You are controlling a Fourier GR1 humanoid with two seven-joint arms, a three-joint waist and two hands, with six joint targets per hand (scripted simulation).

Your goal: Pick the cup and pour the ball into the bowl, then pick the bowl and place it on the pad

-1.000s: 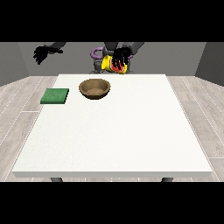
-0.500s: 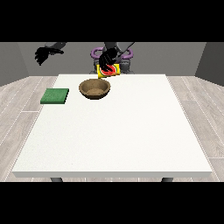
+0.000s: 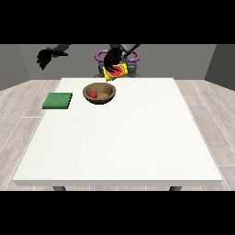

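A yellow cup (image 3: 116,72) with a red print on its side hangs tipped over, its mouth turned down toward the bowl, just above the far rim of the wooden bowl (image 3: 99,93). The hand at the view's right (image 3: 111,58) is curled round the cup from above. A red ball (image 3: 93,94) lies inside the bowl, on its left side. The bowl stands on the white table (image 3: 119,133) near the far edge. A green pad (image 3: 58,100) lies flat to the left of the bowl. The hand at the view's left (image 3: 45,57) hovers high beyond the table's far left corner, holding nothing.
The robot's torso (image 3: 117,55) stands behind the table's far edge, right behind the cup. Grey wood floor surrounds the table on all sides.
The hand at the view's right has carried the cup leftward and tipped it over the bowl. The red ball now lies in the bowl. The other hand barely moved.
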